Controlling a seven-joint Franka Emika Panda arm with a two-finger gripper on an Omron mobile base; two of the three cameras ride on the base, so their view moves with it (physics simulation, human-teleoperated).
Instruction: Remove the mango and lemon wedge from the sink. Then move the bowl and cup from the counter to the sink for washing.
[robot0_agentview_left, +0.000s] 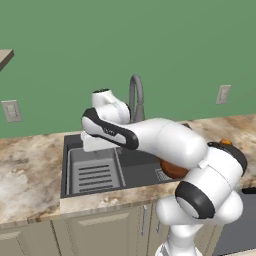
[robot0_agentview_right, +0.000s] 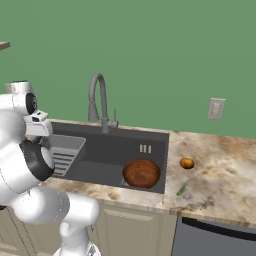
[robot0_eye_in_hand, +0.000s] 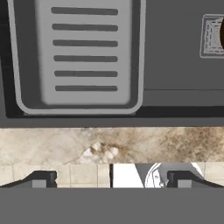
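While my gripper (robot0_eye_in_hand: 109, 179) hangs wide open and empty above the slotted tray (robot0_eye_in_hand: 83, 57), the bowl (robot0_agentview_right: 142, 173) already sits in the sink (robot0_agentview_right: 115, 145) off to its side; I cannot spot the cup, so reaching blind risks striking the faucet (robot0_agentview_right: 98, 97).

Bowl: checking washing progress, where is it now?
In the right base view the bowl sits inside the sink, at its right end, near the mango.
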